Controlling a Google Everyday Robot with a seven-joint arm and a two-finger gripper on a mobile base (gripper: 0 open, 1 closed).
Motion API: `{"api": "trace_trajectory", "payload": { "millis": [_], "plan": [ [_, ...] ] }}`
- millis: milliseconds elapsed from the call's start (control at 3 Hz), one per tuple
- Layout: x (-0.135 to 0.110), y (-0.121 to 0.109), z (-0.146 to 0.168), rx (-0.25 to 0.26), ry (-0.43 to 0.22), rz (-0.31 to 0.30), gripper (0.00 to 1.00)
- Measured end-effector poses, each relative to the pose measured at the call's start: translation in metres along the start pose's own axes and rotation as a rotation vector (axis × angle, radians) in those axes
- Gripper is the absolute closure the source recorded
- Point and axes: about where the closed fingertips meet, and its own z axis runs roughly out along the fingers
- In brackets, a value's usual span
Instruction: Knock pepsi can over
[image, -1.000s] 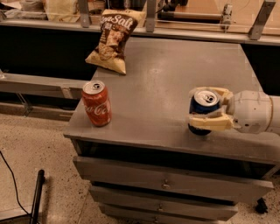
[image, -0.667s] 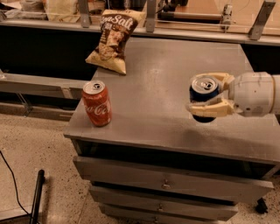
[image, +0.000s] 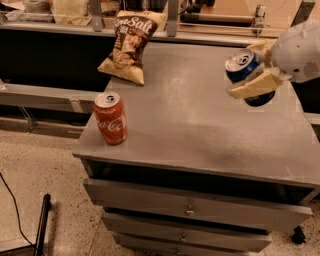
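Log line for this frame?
gripper: over right side of grey table | jaws: shut on dark blue aluminium pepsi can, tilted | red cola can: upright

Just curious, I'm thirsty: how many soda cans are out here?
2: the red Coca-Cola can upright near the cabinet's front-left corner, the pepsi can tilted in the gripper at the right.

A grey metal cabinet (image: 190, 120) fills the middle, its flat top matte and evenly lit, with three shallow drawers (image: 200, 212) stacked below, each with a small knob, and a black caster wheel (image: 298, 235) under its right corner. The floor (image: 45, 165) is pale speckled terrazzo; a thin black cable (image: 11, 197) and a black rod (image: 41, 225) lie at lower left. Behind runs a long dark-fronted counter (image: 50, 55) with a grey ledge (image: 35, 95). The cream gripper (image: 241, 69) hangs above the top's right rear, clamped on the tilted dark blue pepsi can (image: 260, 97)
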Motion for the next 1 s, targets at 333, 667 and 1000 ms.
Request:
{"api": "trace_trajectory", "payload": {
  "millis": [333, 667, 1000],
  "plan": [
    [0.025, -0.023, -0.004, -0.071, 0.234, 0.056, 1.0],
    [0.041, -0.033, 0.034, -0.179, 0.436, 0.016, 1.0],
    [0.068, -0.03, 0.081, -0.266, 0.615, -0.058, 1.0]
  ]
}}
